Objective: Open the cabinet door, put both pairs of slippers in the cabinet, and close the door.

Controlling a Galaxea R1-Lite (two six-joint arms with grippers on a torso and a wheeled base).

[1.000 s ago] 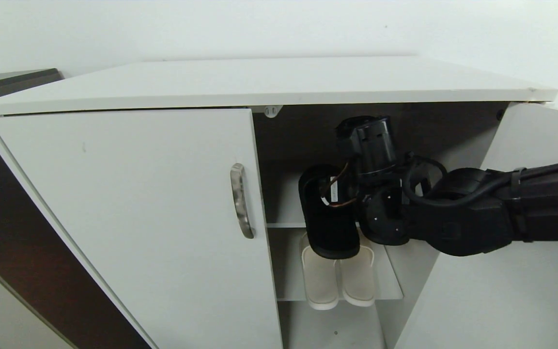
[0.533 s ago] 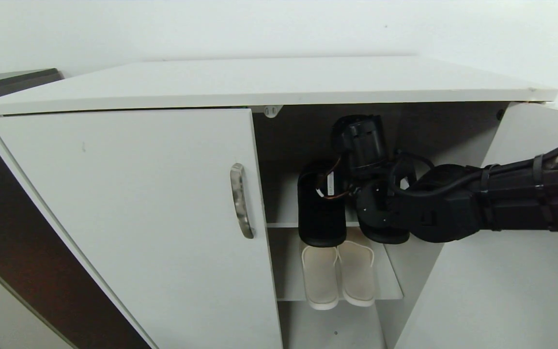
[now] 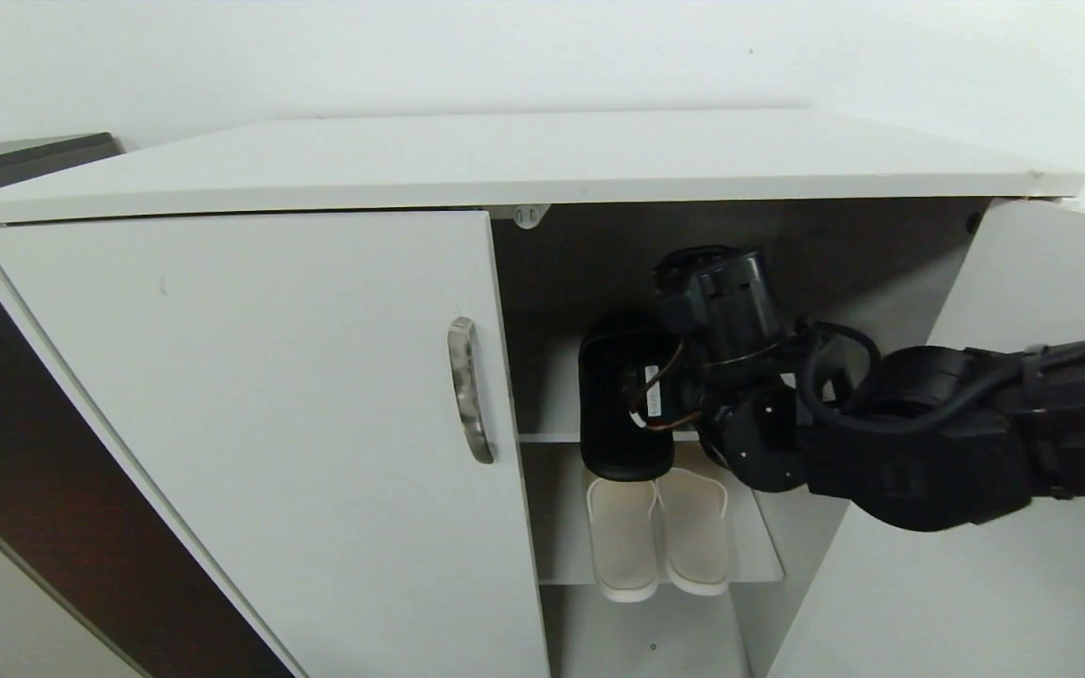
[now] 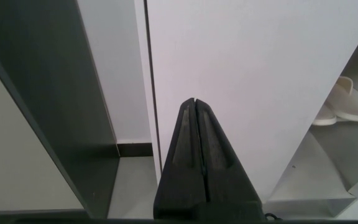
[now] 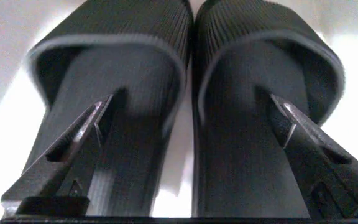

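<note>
The black slippers (image 3: 625,405) (image 5: 135,37) lie side by side on the cabinet's upper shelf (image 3: 552,437), with their heels overhanging its front edge. My right gripper (image 5: 188,102) stands open at the black slippers, one finger inside each slipper's opening. The white slippers (image 3: 655,532) (image 4: 344,102) rest on the lower shelf (image 3: 759,565). My left gripper (image 4: 194,102) is shut on nothing, low in front of the closed left door (image 4: 241,74).
The cabinet's right door (image 3: 976,584) is swung open beside my right arm. The left door (image 3: 251,424) is closed, with a metal handle (image 3: 469,391). A dark panel (image 3: 53,490) stands to the cabinet's left.
The black slippers went from hanging tilted before the shelf to lying level on the upper shelf. My right wrist has since dropped a little and drawn back; the slippers stayed put.
</note>
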